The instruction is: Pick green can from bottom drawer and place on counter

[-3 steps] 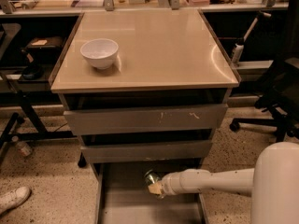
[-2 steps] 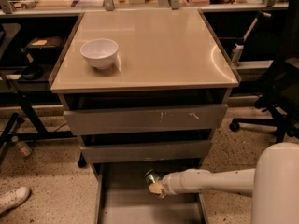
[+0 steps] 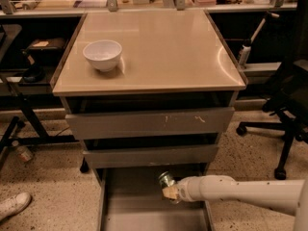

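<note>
The bottom drawer [image 3: 134, 211] is pulled open below two shallower grey drawers. My white arm reaches in from the right, and my gripper [image 3: 168, 190] sits over the drawer's back right part. It is shut on the green can [image 3: 166, 179], which is tilted with its silver top rim facing up and left. The can's dark body is mostly hidden by the fingers. The beige counter [image 3: 163, 47] caps the cabinet above.
A white bowl [image 3: 102, 55] stands on the counter's left side. The two upper drawers [image 3: 149, 123] overhang the bottom one. A black office chair [image 3: 288, 114] stands at the right. A bench with clutter runs along the back, and a shoe [image 3: 12, 205] shows at the lower left.
My gripper with the can has shifted slightly to the right and up inside the bottom drawer. Nothing else has moved.
</note>
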Robot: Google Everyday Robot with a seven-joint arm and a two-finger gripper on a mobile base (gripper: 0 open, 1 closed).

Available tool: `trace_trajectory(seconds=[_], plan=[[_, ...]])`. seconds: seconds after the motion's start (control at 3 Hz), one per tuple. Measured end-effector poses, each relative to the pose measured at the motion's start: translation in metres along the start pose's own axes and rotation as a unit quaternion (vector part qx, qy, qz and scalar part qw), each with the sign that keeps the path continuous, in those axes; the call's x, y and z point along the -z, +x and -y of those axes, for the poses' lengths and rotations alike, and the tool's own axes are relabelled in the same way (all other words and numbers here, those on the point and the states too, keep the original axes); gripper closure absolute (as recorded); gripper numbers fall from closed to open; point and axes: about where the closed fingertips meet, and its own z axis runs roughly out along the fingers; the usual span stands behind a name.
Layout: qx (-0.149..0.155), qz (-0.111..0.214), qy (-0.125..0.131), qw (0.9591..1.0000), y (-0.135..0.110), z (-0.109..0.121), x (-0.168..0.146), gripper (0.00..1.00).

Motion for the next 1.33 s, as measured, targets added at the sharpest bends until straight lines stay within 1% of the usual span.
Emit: trace_trajectory(seconds=[0.33,0.67,1.0,1.33], plan=[[0.002,0.017,0.037,0.9992,-0.007,-0.006,0.062,1.00],[0.026,0.029,0.073,0.9966,-0.017,-0.018,0.117,1.00],[0.044,0.037,0.086,0.9946,-0.032,-0.022,0.136,1.00],[0.044,0.037,0.086,0.9946,-0.032,-0.022,0.136,1.00]])
